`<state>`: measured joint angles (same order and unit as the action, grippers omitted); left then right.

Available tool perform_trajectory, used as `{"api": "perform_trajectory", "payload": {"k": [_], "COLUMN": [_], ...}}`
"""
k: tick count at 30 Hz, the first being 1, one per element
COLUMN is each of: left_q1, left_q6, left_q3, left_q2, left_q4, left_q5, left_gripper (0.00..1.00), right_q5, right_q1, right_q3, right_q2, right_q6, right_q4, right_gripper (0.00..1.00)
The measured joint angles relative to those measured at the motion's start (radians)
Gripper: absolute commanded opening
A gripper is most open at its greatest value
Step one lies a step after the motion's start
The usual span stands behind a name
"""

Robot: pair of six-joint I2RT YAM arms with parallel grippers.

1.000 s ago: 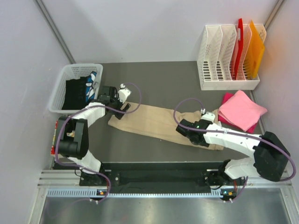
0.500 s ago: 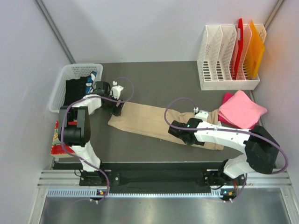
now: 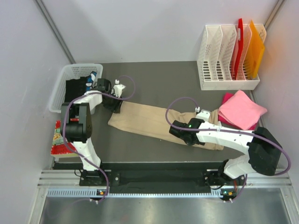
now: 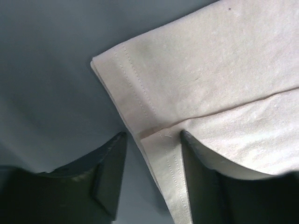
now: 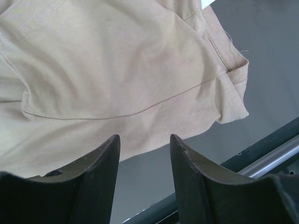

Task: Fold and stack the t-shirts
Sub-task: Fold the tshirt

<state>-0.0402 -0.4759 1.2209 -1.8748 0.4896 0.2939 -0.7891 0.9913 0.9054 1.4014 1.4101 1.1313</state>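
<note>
A tan t-shirt [image 3: 149, 121] lies folded into a long strip across the dark table. My left gripper [image 3: 115, 107] is open at the shirt's far left corner. In the left wrist view [image 4: 152, 137] its fingers straddle the stitched hem of the shirt [image 4: 210, 70]. My right gripper [image 3: 177, 132] is open at the shirt's near edge, right of the middle. In the right wrist view [image 5: 144, 142] the fingertips reach just over the edge of the shirt [image 5: 117, 70]. A folded pink t-shirt stack [image 3: 242, 111] lies at the right.
A white basket [image 3: 58, 93] holding dark clothes stands at the back left, beside my left arm. A white file rack [image 3: 229, 51] with red and orange folders stands at the back right. A red packet [image 3: 58, 140] lies at the left edge. The table's front rail [image 5: 261, 154] is close behind my right gripper.
My left gripper has lowered a little onto the shirt's corner. My right gripper has barely moved at the shirt's near edge. The shirt has not moved.
</note>
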Motion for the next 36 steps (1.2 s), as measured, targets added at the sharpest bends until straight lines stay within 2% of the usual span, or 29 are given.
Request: {"api": "perform_trajectory", "payload": {"k": [1,3,4,7,16,24,32,36], "left_q1": [0.0,0.0,0.0,0.0,0.025,0.154,0.14,0.087], "left_q6": [-0.002,-0.007,-0.013,-0.018,-0.026,-0.043,-0.039,-0.023], "left_q3": [0.003,0.008,0.01,0.011,0.013,0.021,0.106,0.108], "left_q2": [-0.003,-0.006,-0.008,-0.01,-0.001,0.048,0.099,0.137], "left_q4": [0.003,0.011,0.015,0.031,0.082,0.211,0.286,0.298], "left_q5": [0.005,0.015,0.022,0.043,0.058,0.024,0.023,0.012], "left_gripper": [0.43,0.35,0.22,0.0,0.0,0.0,0.0,0.0], "right_q5": [0.0,-0.002,-0.003,-0.005,-0.013,-0.017,-0.021,-0.021], "right_q1": [0.0,0.001,0.001,0.001,0.001,0.001,0.001,0.001], "right_q3": [0.0,0.0,0.0,0.0,0.0,0.0,-0.003,-0.017], "right_q2": [0.0,-0.001,-0.001,-0.007,-0.02,-0.067,-0.073,-0.079], "right_q6": [0.0,0.0,0.0,0.0,0.001,0.001,0.0,0.0], "right_q4": [0.0,0.002,0.004,0.006,0.014,0.014,0.013,0.009], "right_gripper": [0.47,0.47,0.47,0.47,0.47,0.47,0.47,0.47]}}
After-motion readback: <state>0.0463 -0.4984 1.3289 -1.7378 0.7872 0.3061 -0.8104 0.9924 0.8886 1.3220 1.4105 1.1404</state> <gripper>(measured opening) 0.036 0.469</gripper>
